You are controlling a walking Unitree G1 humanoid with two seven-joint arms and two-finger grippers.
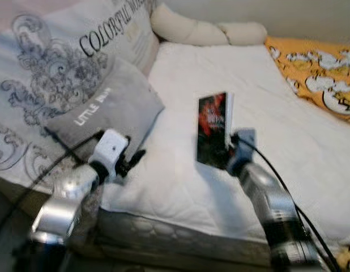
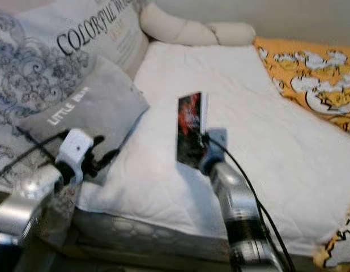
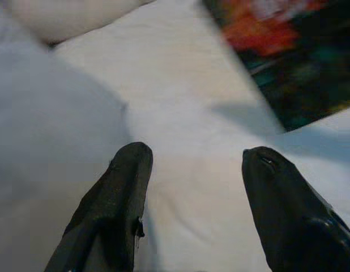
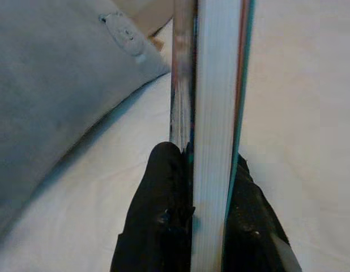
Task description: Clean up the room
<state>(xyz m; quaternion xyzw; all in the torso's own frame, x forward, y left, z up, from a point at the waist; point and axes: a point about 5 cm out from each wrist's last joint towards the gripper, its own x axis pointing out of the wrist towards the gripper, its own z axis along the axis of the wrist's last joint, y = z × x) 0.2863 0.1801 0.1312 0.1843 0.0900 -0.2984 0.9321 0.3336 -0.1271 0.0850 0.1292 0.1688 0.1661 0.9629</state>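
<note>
A book (image 1: 213, 129) with a dark red-and-black cover stands upright above the white mattress (image 1: 260, 113). My right gripper (image 1: 230, 152) is shut on its lower edge. In the right wrist view the white page block (image 4: 216, 113) runs between the two black fingers (image 4: 163, 215). My left gripper (image 1: 134, 160) hovers open over the mattress near the grey pillow (image 1: 110, 110). Its fingers (image 3: 115, 198) are spread with nothing between them, and the book's cover (image 3: 288, 51) lies ahead of them.
A large printed cushion (image 1: 56, 62) leans at the left behind the grey pillow. A cream bolster (image 1: 203, 31) lies at the head of the bed. An orange patterned blanket (image 1: 322, 73) covers the right side. The mattress front edge (image 1: 163, 226) is near me.
</note>
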